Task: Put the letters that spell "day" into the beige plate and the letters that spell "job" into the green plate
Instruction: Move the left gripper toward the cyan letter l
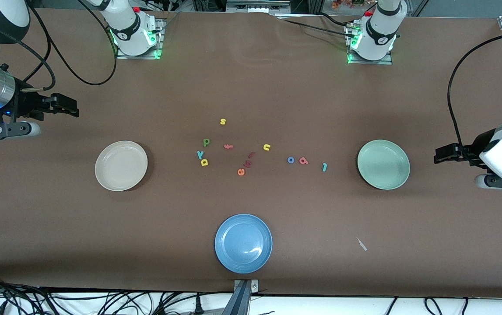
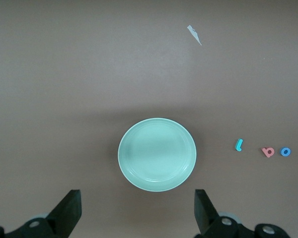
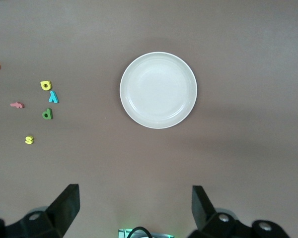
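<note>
Both tools wait at the frame edges. Left tool (image 1: 438, 155) sits at the middle right edge of the front view, over bare table just outside the green plate (image 1: 383, 164); its fingers (image 2: 69, 210) are spread wide, nothing between them. Right tool (image 1: 75, 109) sits at the upper left edge of the front view, over bare table, also spread wide and holding nothing; I see its fingers (image 3: 67, 206) at the bottom of the right wrist view.

Beige plate (image 1: 121, 165) lies at middle left of the front view with nothing in it. Green plate lies at middle right, likewise holding nothing. Blue plate (image 1: 243, 243) lies at lower centre.

All letters lie on the brown table (image 1: 251, 87) at frame centre, between the beige and green plates.
- "day" group, on the beige plate's side: green d (image 1: 206, 141), teal y (image 1: 200, 154) just below it in frame, yellow a (image 1: 204, 162) just below that, nearly touching the y.
- "job" group, a row on the green plate's side: blue o (image 1: 291, 160), coral b (image 1: 303, 160) just beside it, teal j (image 1: 324, 166) nearest the green plate.
- Others: yellow s (image 1: 222, 121), coral f (image 1: 228, 146), yellow n (image 1: 267, 147), orange e (image 1: 241, 172).

Small white scrap (image 1: 361, 244) lies at lower right.
</note>
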Controlling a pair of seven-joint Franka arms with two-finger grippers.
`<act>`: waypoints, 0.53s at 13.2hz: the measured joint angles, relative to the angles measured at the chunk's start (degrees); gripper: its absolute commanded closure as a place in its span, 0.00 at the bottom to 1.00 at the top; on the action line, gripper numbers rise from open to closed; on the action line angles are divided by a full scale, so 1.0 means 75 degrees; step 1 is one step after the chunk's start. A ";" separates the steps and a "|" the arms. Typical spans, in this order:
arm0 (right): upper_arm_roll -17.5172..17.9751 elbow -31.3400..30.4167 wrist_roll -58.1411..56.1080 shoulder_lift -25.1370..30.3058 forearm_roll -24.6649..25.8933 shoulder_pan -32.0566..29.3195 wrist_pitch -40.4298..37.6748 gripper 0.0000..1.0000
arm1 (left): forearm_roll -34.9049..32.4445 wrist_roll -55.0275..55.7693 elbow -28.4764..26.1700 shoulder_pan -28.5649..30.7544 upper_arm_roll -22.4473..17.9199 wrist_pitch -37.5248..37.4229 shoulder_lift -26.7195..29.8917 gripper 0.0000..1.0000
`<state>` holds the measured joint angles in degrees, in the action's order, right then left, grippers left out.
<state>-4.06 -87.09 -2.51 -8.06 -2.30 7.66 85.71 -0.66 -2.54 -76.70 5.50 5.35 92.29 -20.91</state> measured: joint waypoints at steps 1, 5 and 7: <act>0.0000 0.0000 0.0000 -0.0002 0.0000 0.0000 0.0003 0.00 | 0.0000 0.0005 0.0001 0.0001 -0.0001 0.0000 0.0001 0.00; 0.0000 -0.0001 0.0000 -0.0011 0.0000 0.0000 0.0013 0.00 | 0.0000 0.0023 0.0003 0.0028 -0.0002 0.0000 0.0002 0.00; 0.0000 -0.0001 0.0000 -0.0016 0.0000 0.0001 0.0037 0.00 | 0.0000 0.0024 0.0002 0.0042 -0.0002 0.0000 -0.0003 0.00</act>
<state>-4.06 -87.10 -2.51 -8.18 -2.30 7.67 85.98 -0.66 -2.36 -76.68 5.81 5.34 92.29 -20.93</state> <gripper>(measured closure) 0.000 0.000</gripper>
